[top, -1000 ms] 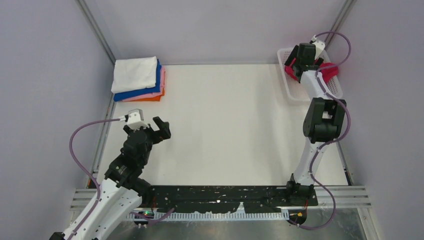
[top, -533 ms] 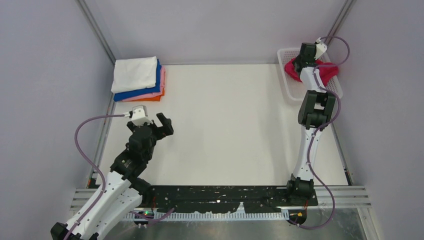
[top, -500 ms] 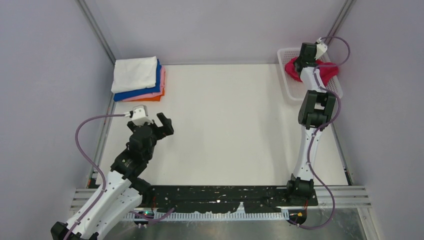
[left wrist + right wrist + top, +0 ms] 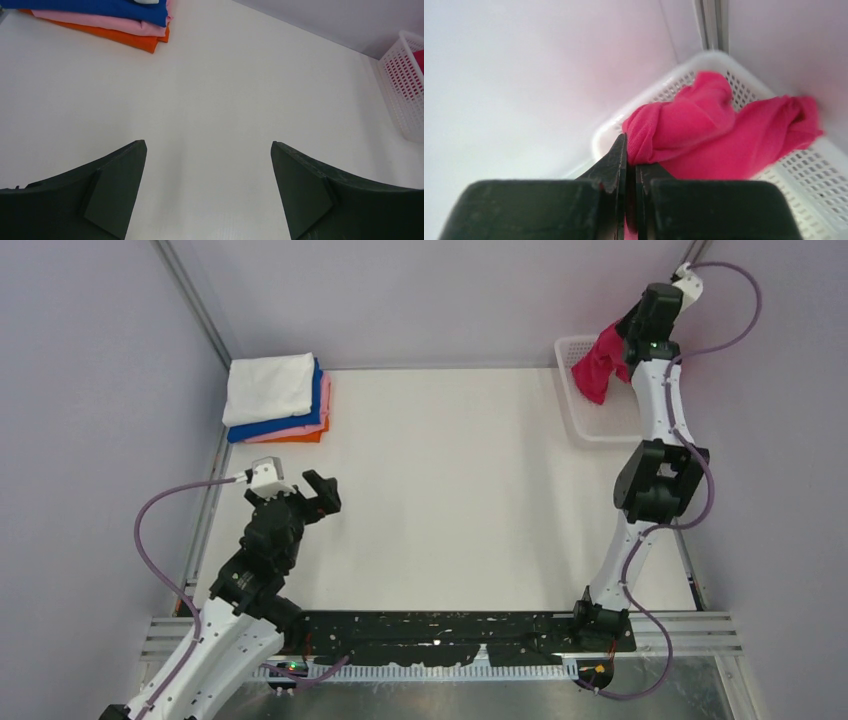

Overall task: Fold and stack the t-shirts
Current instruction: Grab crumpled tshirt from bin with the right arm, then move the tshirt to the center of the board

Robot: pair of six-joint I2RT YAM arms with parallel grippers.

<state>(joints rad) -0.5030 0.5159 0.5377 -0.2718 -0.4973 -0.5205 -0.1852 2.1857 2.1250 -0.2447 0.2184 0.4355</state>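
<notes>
Right now your right gripper [image 4: 622, 338] is up high at the far right corner, and its fingers [image 4: 616, 160] are pinched nearly together on a bunched fold of the magenta-red t-shirt [image 4: 600, 365]. In the right wrist view the cloth [image 4: 704, 135] trails away from the fingertips toward the white mesh basket [image 4: 814, 185]. Whether its lower end touches the basket floor, you cannot tell from these views. From above, the shirt hangs in a crumpled bundle over the left part of the basket [image 4: 590, 433], which sits at the table's far right corner. Your left gripper [image 4: 325, 490] is over the near left part of the table [image 4: 450, 490], well apart from the shirt, with its fingers [image 4: 115, 185] spread wide and nothing between them; only bare tabletop [image 4: 225, 90] shows in the gap. At the far left corner sits the stack of folded shirts: the white one [image 4: 268, 385] lies on top, then blue [image 4: 318, 385], pink [image 4: 326, 405] and orange [image 4: 310, 437] at the bottom, each lower edge peeking out a little. The left wrist view catches the same stack at its upper left, with the blue [image 4: 100, 7], pink [image 4: 100, 22] and orange [image 4: 125, 37] layers lying flat on the table.
</notes>
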